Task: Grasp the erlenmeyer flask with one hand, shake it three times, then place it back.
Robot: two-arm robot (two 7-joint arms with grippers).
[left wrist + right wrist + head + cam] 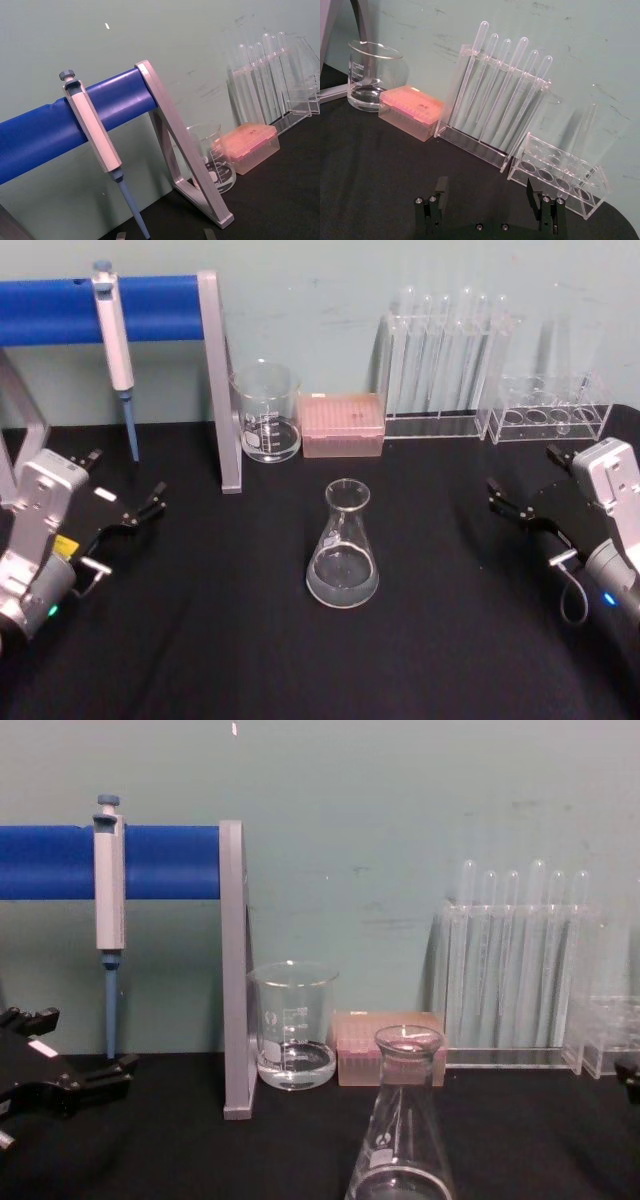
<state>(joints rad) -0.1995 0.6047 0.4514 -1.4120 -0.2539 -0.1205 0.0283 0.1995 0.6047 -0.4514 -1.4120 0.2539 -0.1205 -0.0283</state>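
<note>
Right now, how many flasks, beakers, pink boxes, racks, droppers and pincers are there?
erlenmeyer flask: 1
beaker: 1
pink box: 1
tall rack, low rack: 2
dropper: 1
left pincer, right pincer: 2
Total: 8

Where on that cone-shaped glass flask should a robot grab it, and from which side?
Probably the narrow neck of the erlenmeyer flask, just under the flared rim, coming in level from either side: it stands upright, and the rim should stop slipping.

Left end effector, right end effector: low, outboard, jaws apart.
</note>
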